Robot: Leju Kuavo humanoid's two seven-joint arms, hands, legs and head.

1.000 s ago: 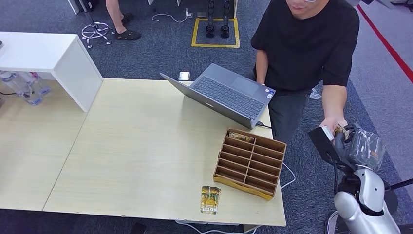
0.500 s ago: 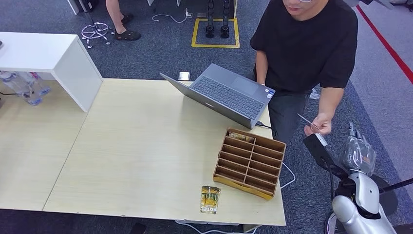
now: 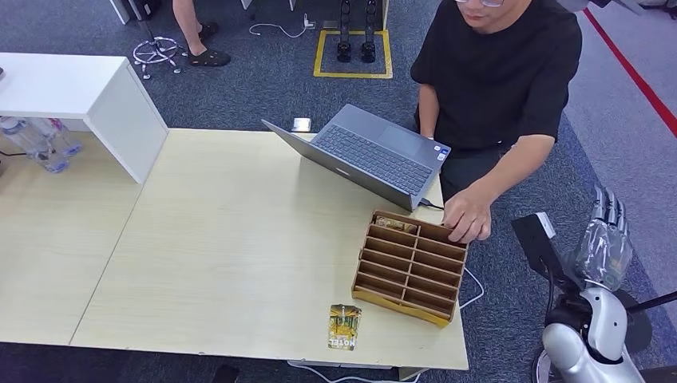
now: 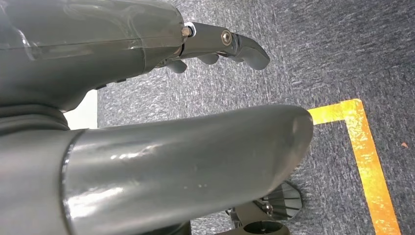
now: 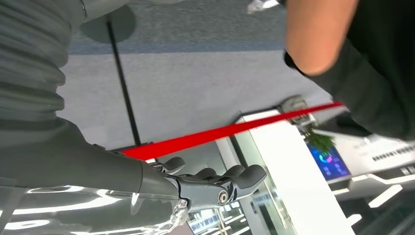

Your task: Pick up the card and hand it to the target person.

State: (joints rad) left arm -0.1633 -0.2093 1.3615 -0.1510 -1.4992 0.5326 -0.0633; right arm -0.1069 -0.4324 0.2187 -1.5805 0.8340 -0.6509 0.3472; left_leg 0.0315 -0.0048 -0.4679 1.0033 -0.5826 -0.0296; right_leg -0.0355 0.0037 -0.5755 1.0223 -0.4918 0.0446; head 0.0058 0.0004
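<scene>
My right hand (image 3: 603,238) is raised beside the table's right end, fingers straight and apart, holding nothing; the right wrist view shows its fingers (image 5: 230,182) bare. The person in a black shirt (image 3: 501,72) stands behind the table corner, one hand (image 3: 467,217) resting on the back edge of the wooden slotted organizer (image 3: 410,267). I cannot make out a card in that hand. A yellow hotel card (image 3: 344,326) lies flat near the table's front edge. My left hand (image 4: 215,45) hangs over carpet, fingers loose and empty.
An open grey laptop (image 3: 370,155) sits behind the organizer, its cable trailing off the right edge. A white cabinet (image 3: 88,100) stands at the far left with bottles (image 3: 40,144) beside it. A black camera mounted on my arm (image 3: 539,246) is close to my right hand.
The person took the card out of my right hand and brought that hand down to the organizer. My right hand's fingers have straightened and it has moved slightly.
</scene>
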